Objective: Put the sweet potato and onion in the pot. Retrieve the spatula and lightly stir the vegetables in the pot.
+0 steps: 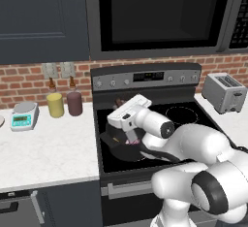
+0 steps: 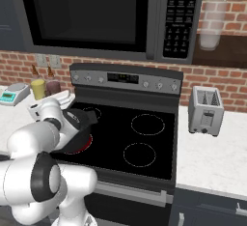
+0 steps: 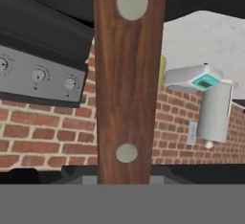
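The stove [image 1: 184, 119] stands between two counters; the dark pot [image 1: 114, 146] sits on its near left burner with the gripper [image 1: 130, 141] over it, fingers pinching the brown spatula [image 3: 128, 84] handle

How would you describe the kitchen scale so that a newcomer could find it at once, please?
Start at the stove and look to the white counter on its left, below the brick wall. The scale sits near the wall, left of a yellow jar and a maroon jar. Unlike those upright jars, it is low and pale grey with a teal display.
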